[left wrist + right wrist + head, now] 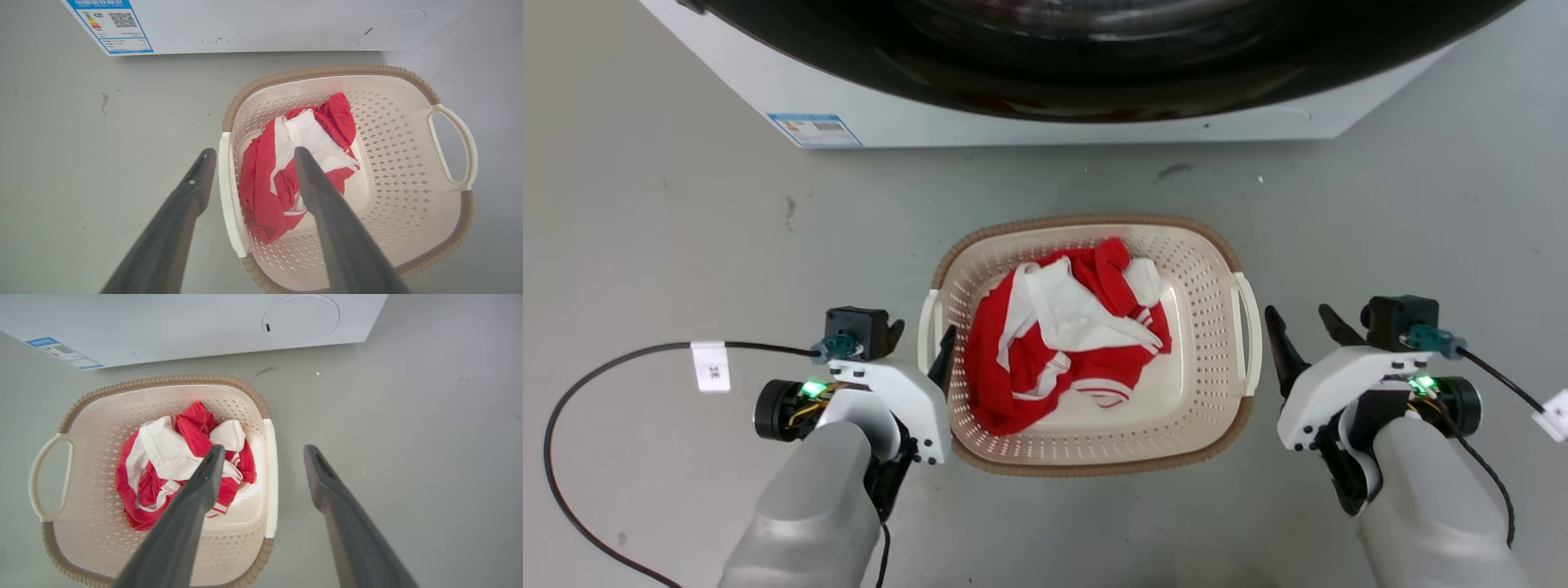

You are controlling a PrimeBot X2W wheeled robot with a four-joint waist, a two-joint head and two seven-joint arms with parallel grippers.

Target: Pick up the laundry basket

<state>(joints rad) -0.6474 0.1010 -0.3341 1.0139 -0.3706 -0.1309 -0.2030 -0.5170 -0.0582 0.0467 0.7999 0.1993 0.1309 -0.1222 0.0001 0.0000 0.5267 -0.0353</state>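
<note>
Grey floor [686,245], laundry basket [1205,327] — red-white cloth [1005,367] inside

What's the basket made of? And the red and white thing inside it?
The basket looks like cream plastic: smooth, slightly shiny, with neat rows of moulded holes. Its brown rim looks woven, but is probably plastic shaped that way. The red and white thing is soft cloth, matte and crumpled into folds; which fabric, I cannot tell.

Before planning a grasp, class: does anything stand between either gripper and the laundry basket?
Nothing visible does. The open left gripper and open right gripper flank the laundry basket; the red-and-white cloth lies inside it.
</note>
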